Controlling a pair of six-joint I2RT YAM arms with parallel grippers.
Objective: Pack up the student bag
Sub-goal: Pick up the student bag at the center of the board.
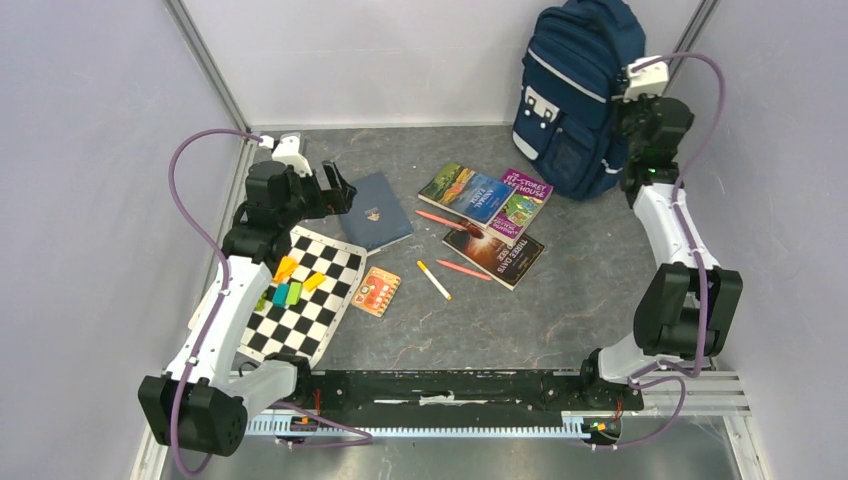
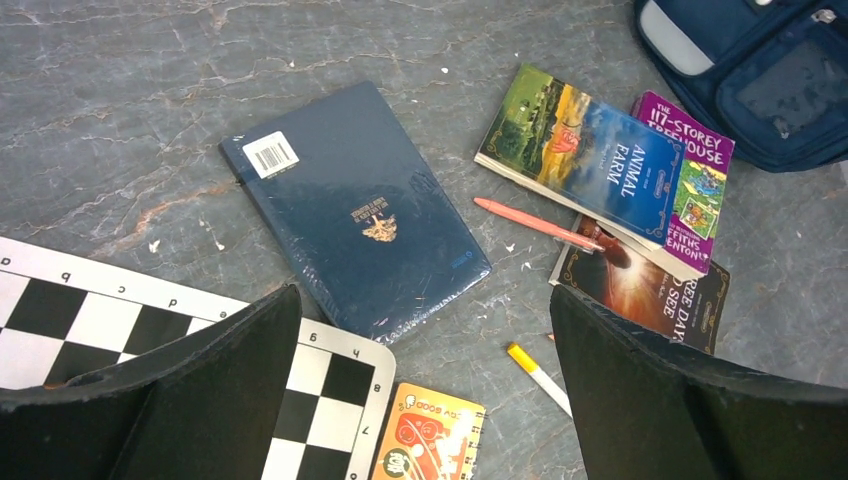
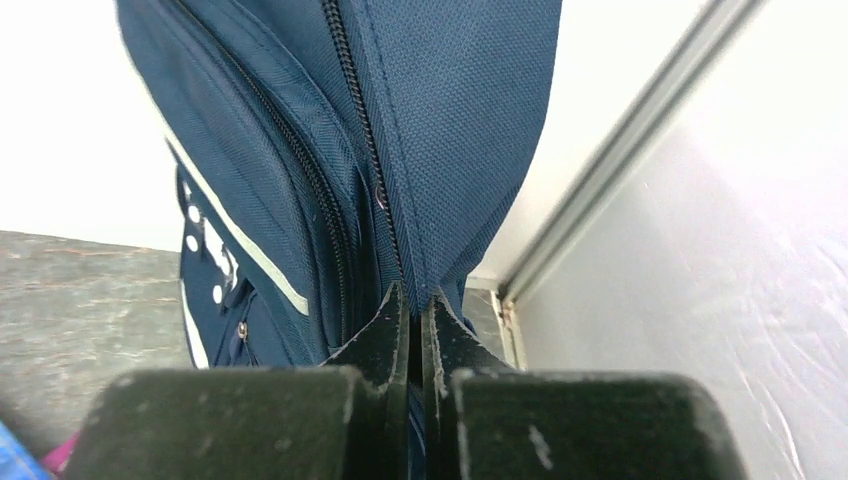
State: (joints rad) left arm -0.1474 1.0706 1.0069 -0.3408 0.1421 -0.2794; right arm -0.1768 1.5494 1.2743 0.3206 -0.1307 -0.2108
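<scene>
The navy student bag (image 1: 575,95) stands upright at the back right corner, its zips closed in the right wrist view (image 3: 340,150). My right gripper (image 1: 625,125) is shut, pinching the bag's fabric by a zip seam (image 3: 415,300). My left gripper (image 1: 335,190) is open and empty, hovering above the dark blue notebook (image 1: 375,210), which shows between its fingers in the left wrist view (image 2: 355,210). Three paperback books (image 1: 490,215) lie in a pile mid-table.
A chessboard (image 1: 300,295) with coloured blocks (image 1: 290,285) lies at the left. An orange card pad (image 1: 376,290), a yellow-capped white pen (image 1: 433,279) and two red pens (image 1: 448,220) lie near the books. Enclosure walls stand close behind and right of the bag.
</scene>
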